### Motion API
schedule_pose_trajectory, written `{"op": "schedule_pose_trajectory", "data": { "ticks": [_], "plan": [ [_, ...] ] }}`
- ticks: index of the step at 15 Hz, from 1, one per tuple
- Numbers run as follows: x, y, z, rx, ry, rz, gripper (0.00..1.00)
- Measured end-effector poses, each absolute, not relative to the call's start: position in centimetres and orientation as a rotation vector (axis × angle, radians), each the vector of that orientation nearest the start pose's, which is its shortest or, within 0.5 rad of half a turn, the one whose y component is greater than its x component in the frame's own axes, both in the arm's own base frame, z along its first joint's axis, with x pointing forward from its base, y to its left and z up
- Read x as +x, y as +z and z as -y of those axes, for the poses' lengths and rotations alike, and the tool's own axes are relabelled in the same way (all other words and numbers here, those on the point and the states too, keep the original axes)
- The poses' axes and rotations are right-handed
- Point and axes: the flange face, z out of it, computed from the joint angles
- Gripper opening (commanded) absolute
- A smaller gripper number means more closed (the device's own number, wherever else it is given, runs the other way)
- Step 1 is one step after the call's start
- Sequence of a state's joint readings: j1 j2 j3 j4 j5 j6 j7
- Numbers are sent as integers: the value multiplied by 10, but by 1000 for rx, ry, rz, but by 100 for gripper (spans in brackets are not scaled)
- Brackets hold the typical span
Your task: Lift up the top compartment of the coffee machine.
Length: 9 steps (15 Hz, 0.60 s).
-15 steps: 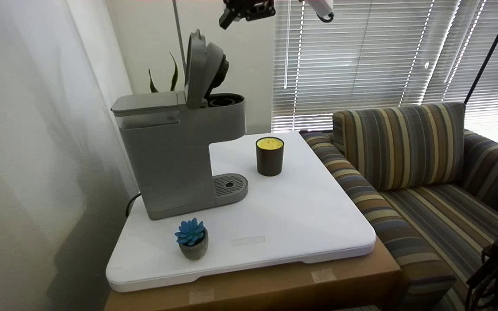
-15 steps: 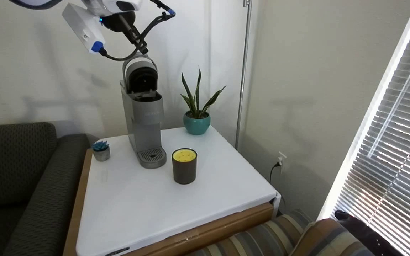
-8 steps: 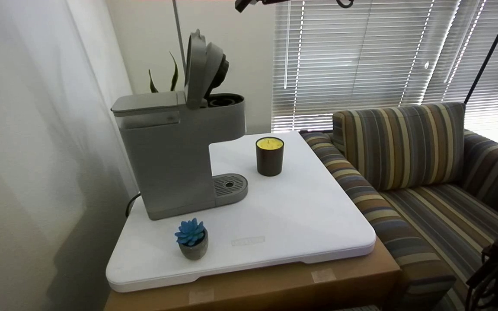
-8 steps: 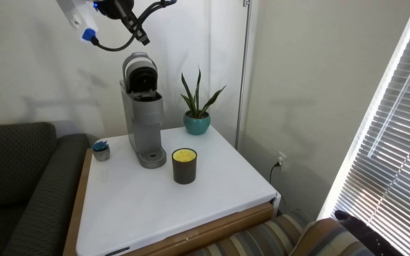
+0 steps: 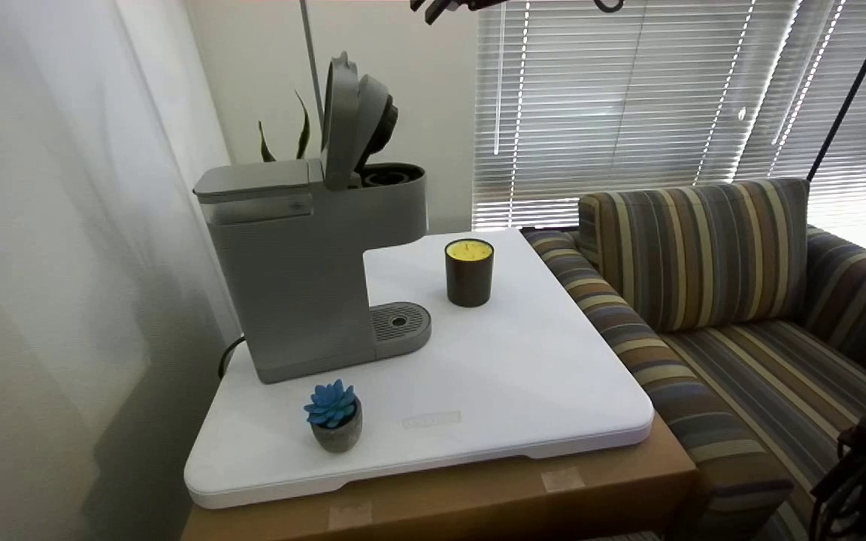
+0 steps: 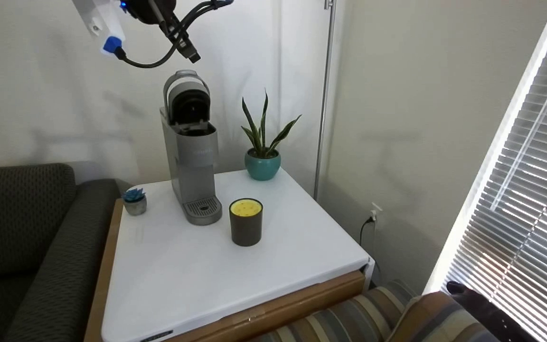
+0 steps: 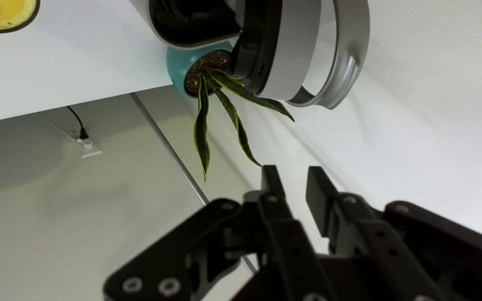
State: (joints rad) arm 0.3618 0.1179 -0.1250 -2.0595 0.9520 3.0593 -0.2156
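The grey coffee machine (image 5: pixel 290 293) stands on the white table in both exterior views (image 6: pixel 196 175). Its top compartment (image 5: pixel 340 124), the grey lid with a dark underside, is tilted up on its hinge, nearly upright. The round well under it is exposed. The raised lid also shows in an exterior view (image 6: pixel 189 86) and at the top of the wrist view (image 7: pixel 297 50). My gripper (image 7: pixel 293 179) is open and empty, with a moderate gap between the fingers. It hovers above the lid, apart from it, at the top of both exterior views (image 5: pixel 425 10) (image 6: pixel 194 57).
A dark candle jar (image 5: pixel 469 279) stands in front of the machine. A small blue succulent (image 5: pixel 334 417) is beside it. A snake plant in a teal pot (image 6: pixel 262 165) stands near the back edge of the table (image 6: pixel 183 275). A metal pole (image 6: pixel 325 104) and walls are behind.
My gripper has moved up and away from the raised lid. Its two fingertips now show apart in an exterior view. The lid has stayed up, unmoved.
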Motion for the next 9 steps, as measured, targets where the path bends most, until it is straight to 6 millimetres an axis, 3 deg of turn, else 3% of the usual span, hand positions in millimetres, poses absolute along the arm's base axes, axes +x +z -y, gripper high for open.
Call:
{"op": "schedule_pose_trajectory", "data": {
  "ticks": [6,9],
  "plan": [
    [597,463,-80,-2393,-1042,-579,96],
    [597,462,-80,-2391,-1040,-583,100]
  ]
}}
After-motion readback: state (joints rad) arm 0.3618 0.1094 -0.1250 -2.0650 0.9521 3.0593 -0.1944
